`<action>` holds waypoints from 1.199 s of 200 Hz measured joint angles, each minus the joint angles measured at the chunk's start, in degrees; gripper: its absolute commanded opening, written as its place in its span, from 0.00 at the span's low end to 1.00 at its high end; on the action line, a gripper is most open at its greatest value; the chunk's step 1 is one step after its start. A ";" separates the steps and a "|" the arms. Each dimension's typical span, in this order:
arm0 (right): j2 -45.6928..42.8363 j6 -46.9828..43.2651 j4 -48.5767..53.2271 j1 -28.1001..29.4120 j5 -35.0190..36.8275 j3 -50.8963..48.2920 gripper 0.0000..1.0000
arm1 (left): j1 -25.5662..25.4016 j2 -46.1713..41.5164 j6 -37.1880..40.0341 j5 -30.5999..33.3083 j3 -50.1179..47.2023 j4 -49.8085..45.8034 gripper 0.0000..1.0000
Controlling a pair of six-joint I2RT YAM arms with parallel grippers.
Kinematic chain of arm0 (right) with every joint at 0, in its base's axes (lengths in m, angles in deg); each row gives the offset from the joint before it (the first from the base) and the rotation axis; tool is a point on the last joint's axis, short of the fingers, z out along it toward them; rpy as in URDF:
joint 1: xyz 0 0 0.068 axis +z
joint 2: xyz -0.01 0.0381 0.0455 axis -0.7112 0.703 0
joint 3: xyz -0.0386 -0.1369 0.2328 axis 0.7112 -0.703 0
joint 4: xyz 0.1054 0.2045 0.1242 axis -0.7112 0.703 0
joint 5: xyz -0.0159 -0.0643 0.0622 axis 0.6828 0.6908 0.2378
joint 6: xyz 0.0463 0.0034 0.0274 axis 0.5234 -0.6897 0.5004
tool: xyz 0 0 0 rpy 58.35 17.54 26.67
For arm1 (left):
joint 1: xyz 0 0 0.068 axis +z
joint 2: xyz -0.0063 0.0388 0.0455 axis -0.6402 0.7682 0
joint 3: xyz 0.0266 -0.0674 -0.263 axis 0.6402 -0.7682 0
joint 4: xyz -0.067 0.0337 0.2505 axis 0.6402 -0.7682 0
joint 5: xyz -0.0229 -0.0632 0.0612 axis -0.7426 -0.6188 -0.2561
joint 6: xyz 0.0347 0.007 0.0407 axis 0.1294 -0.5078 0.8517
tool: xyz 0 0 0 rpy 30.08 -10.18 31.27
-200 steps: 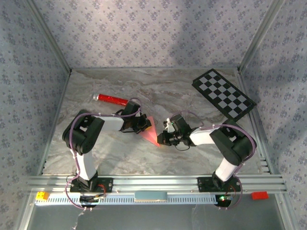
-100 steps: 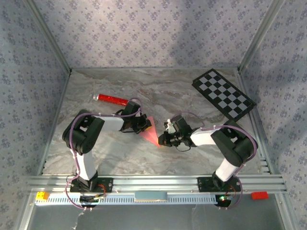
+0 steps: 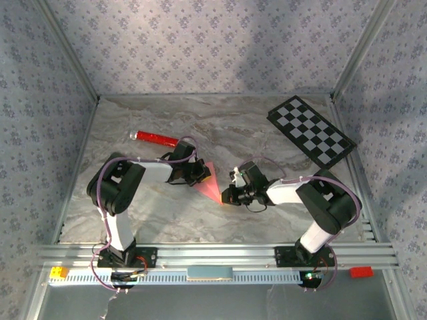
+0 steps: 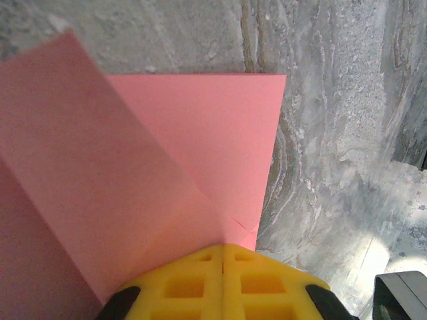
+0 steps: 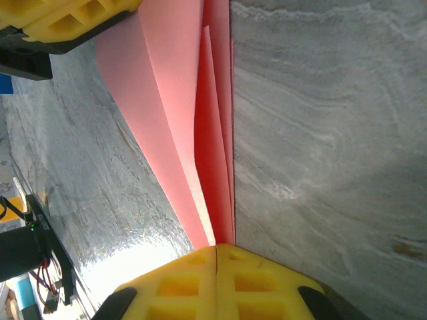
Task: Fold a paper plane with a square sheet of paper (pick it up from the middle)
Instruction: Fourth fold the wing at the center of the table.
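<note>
Above and behind my arms, my right elbow has slid slightly outward since a second ago. My right gripper [image 3: 225, 196] has barely shifted, while my left gripper [image 3: 200, 175] and the sheet of paper [image 3: 209, 184] between them lie as before. The red cylinder [image 3: 153, 138] sits well beyond my left gripper and the checkerboard [image 3: 310, 130] far past my right arm, leaving bare table [image 3: 180, 217] nearer me. At my left wrist, the left gripper [image 4: 222, 257] is pinched tight on the folds of the creased sheet [image 4: 200, 147], with open marble right of its straight edge. At my right wrist, the right gripper [image 5: 217, 251] is clamped on the sheet's [image 5: 173, 107] narrow tip. The folds fan out ahead toward my left gripper [image 5: 73, 17], with clear table [image 5: 320, 133] to the right.
</note>
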 measured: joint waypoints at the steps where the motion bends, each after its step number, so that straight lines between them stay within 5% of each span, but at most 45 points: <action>1: 0.00 0.02 0.00 0.00 0.02 0.00 0.05 | 0.00 0.00 0.00 0.00 0.00 0.00 0.06; 169: -1.66 -1.49 3.74 0.02 0.22 -0.07 0.12 | -0.09 0.00 0.00 -0.15 -0.04 0.00 0.05; 240: -1.90 -2.82 6.27 0.28 0.94 0.63 0.05 | -0.09 0.00 0.00 -0.15 -0.04 0.00 0.05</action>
